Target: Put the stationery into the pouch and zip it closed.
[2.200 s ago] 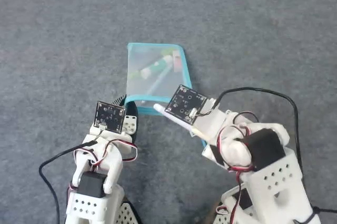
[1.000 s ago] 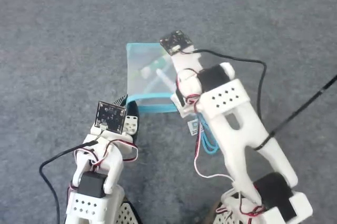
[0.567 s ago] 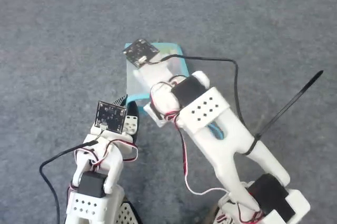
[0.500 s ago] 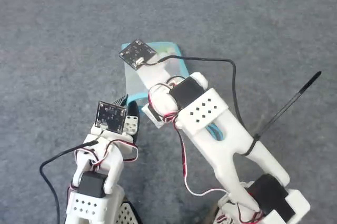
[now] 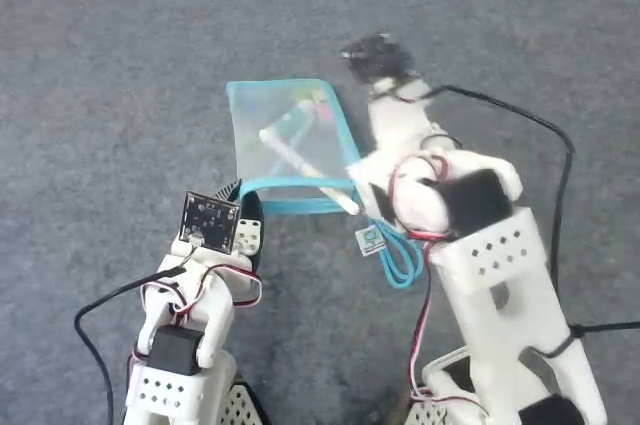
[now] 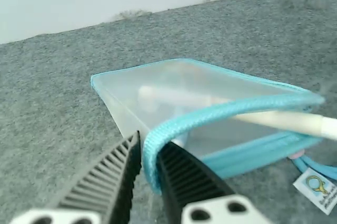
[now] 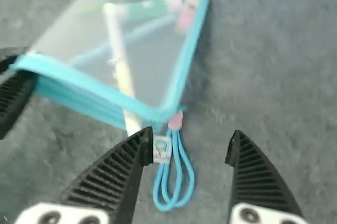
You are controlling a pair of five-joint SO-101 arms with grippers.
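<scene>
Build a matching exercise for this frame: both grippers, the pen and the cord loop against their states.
1. left gripper
2. right gripper
3. white pen
4. blue cord loop

A. lying on the grey mat beside the pouch
B. open, holding nothing
C. clamped on the pouch's rim
D. poking out of the pouch's mouth

Pairs: 1-C, 2-B, 3-D, 4-A

Pen (image 5: pixel 300 160) in pouch (image 5: pixel 255 140), end poking out, cord (image 5: pixel 400 263) beside, left tool (image 6: pixel 147 145) seemingly at rim
</scene>
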